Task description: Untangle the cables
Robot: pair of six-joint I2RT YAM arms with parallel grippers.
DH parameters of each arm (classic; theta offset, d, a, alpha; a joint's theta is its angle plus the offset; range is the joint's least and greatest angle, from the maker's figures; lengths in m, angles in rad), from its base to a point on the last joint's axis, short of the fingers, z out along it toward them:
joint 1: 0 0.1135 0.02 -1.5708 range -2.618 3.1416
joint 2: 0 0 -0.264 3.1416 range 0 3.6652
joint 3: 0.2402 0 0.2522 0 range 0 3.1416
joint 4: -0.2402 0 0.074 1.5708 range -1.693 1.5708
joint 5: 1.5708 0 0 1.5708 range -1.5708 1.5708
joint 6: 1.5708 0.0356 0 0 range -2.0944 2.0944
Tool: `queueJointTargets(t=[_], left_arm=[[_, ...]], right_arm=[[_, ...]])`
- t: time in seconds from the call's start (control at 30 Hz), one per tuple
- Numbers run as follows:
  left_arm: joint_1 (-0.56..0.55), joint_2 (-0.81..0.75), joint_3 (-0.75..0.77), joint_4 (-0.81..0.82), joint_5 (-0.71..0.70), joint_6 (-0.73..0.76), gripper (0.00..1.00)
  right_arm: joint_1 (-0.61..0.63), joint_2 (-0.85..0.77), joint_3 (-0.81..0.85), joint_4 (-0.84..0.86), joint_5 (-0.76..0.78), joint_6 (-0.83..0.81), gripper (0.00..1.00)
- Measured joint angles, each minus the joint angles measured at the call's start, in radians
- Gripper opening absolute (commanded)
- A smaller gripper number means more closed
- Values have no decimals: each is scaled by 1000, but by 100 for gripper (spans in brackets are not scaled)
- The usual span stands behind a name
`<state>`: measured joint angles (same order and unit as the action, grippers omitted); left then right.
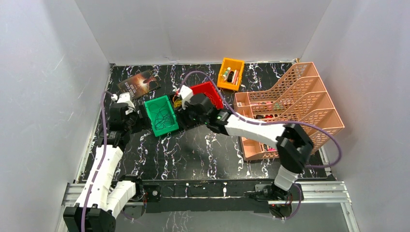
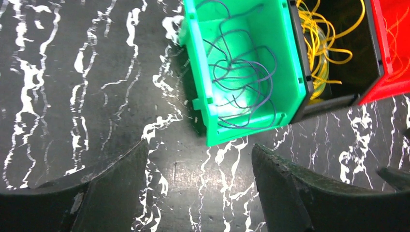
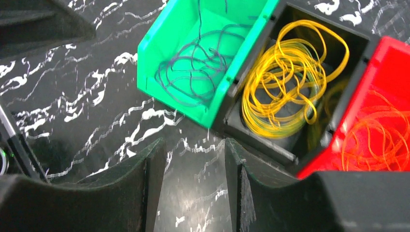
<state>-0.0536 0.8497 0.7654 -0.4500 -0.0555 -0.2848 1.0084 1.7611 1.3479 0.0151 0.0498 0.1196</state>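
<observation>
— Where are the cables (image 1: 164, 117)?
— Purple wire (image 3: 193, 67) in green bin (image 3: 174, 104), yellow wire (image 3: 285, 77) in black bin (image 3: 256, 137), orange wire (image 3: 377, 135) in red bin (image 3: 358, 96).
— Grippers?
— Left gripper (image 2: 199, 147) and right gripper (image 3: 194, 142) both spread, empty, over the marbled table (image 2: 72, 96).

Robotics lab test cell, plain white enclosure walls (image 1: 193, 29), black marbled surface (image 1: 203, 154), left arm (image 1: 102, 171) and right arm (image 1: 251, 126) bolted to an aluminium rail (image 1: 329, 189).

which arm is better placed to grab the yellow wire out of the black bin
Probably right. The right gripper, open, has the black bin and yellow wire just ahead; the left gripper faces the green bin instead.
</observation>
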Motion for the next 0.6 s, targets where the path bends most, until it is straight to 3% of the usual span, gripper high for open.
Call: queueJointTargets(t=[0.27,0.47,0.6], left_arm=[[-27,102,5,0,145,39,64],[-206,256,69,4,106,68,63],[-239,367,109,23,77,100,59]], right_arm=[[0,-333,-367,6,82,63,53],[-20,-476,-571,-4,114,144,53],[-35,-534,-661,-17,120,197,52]])
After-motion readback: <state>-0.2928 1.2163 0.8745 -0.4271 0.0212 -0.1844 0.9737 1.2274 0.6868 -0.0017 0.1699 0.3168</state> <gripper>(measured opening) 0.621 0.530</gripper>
